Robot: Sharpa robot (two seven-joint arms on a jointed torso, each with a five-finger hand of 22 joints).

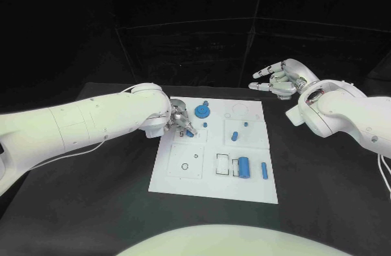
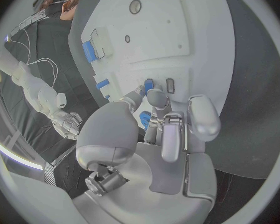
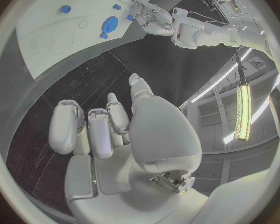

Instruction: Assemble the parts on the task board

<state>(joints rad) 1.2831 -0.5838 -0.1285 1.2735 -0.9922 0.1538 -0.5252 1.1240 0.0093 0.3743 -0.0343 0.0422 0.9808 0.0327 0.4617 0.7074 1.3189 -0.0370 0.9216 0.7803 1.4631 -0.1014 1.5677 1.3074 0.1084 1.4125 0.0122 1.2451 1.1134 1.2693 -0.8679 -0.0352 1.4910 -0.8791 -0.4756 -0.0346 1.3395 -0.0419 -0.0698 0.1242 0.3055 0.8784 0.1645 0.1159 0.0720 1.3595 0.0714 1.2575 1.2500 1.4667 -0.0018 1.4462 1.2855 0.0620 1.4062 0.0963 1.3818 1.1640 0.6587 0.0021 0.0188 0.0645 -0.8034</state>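
The left hand (image 1: 179, 122) was down over the far-left part of the task board (image 1: 187, 182), its fingers pinching a small blue part (image 1: 189, 133) at the board's surface. In the left wrist view the same part (image 2: 145, 118) sat between the fingertips (image 2: 157, 97), though whether its tip was already in a hole was too hidden to tell. To do this step well, the part probably needed to stay upright over its seat and be pressed straight down, with the pinch released only once it sat flush.

Further right on the board lay a blue gear-like piece (image 1: 203, 109), a short blue peg (image 1: 234, 135), a thick blue cylinder (image 1: 245, 168) beside an outlined slot, and a slim blue pin (image 1: 264, 170), all apart from one another.

The right hand (image 1: 279, 79) hovered off the board's far-right corner above the black table (image 1: 98, 211), holding nothing, fingers loosely apart.

The board bore only thin outlines; no brand, label or readable writing showed.
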